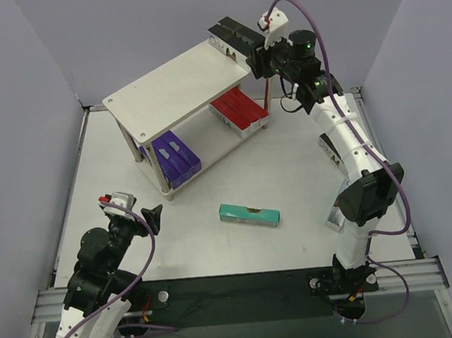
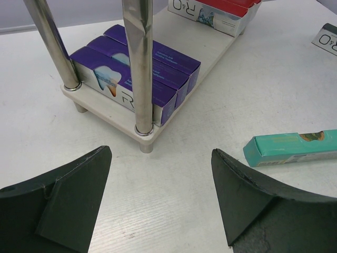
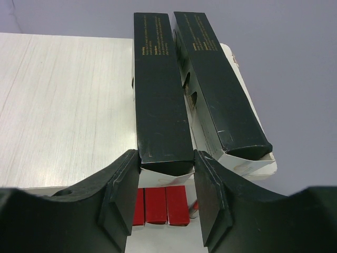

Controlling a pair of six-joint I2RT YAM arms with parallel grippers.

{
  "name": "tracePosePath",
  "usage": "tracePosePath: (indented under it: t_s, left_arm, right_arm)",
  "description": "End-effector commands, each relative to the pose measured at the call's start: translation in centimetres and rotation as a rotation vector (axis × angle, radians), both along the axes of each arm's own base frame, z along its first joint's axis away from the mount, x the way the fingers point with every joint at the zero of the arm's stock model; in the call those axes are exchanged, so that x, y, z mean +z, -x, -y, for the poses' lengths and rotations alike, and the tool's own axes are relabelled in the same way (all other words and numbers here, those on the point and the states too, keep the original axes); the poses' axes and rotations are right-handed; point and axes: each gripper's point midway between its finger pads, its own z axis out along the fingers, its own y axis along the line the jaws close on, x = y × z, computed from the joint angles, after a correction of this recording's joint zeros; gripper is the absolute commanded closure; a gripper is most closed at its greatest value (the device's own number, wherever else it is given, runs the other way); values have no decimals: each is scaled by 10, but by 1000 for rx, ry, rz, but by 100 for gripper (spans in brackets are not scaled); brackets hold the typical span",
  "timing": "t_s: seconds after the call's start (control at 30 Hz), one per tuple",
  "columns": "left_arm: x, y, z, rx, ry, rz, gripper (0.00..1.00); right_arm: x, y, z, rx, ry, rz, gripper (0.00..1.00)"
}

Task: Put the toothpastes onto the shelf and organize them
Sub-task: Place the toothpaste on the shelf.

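Note:
The shelf [image 1: 176, 83] stands at the back of the table. My right gripper [image 3: 166, 168] is around the near end of a black toothpaste carton [image 3: 160, 95] lying on the top board's [image 3: 63, 105] far right corner, beside a second black carton [image 3: 218, 89]. Seen from above, that gripper [image 1: 255, 55] sits at the same corner. On the lower tier lie purple cartons [image 1: 176, 157] to the left and red cartons [image 1: 238, 109] to the right. A teal carton [image 1: 249, 213] lies flat on the table. My left gripper [image 2: 160, 153] hangs open over bare table, short of the shelf's front leg [image 2: 139, 63].
Another carton's white printed end [image 2: 326, 38] shows at the far right of the left wrist view, and from above it is partly hidden by the right arm [image 1: 336, 219]. Purple walls close in the left, right and back. The shelf's metal legs stand near the purple cartons [image 2: 142, 68].

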Motion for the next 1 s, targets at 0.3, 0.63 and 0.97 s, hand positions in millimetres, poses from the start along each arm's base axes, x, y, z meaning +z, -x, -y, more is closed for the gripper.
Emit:
tracePosePath:
  t_s: [0.3,0.63,0.97]
  left_arm:
    - [11,-4,1,-1,9,44,12]
    - [12,-4,1,-3,10,47,12]
    - [12,-4,1,-3,9,46,12]
  right_arm:
    - [53,10,-3,20,-52,146,49]
    - [76,43,-15,88,-128,163,44]
    - [64,66,-51,190,-189,123,40]
